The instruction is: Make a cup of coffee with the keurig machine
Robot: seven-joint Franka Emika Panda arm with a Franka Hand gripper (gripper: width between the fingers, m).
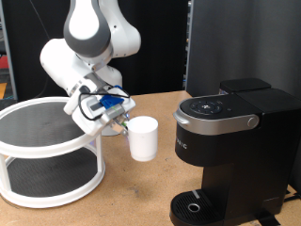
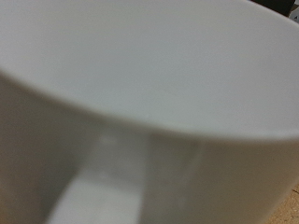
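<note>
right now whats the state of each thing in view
cup: upright, lifted off the table, held at its side by the gripper, between the rack and the machine; it fills the wrist view
gripper: at the cup's side, holding it
keurig machine: lid down, nothing on its drip base
rack: white, two tiers, both tiers bare

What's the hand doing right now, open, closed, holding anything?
Hand: closed on the cup, which is lifted off the table, to the exterior view's left of the keurig machine.
</note>
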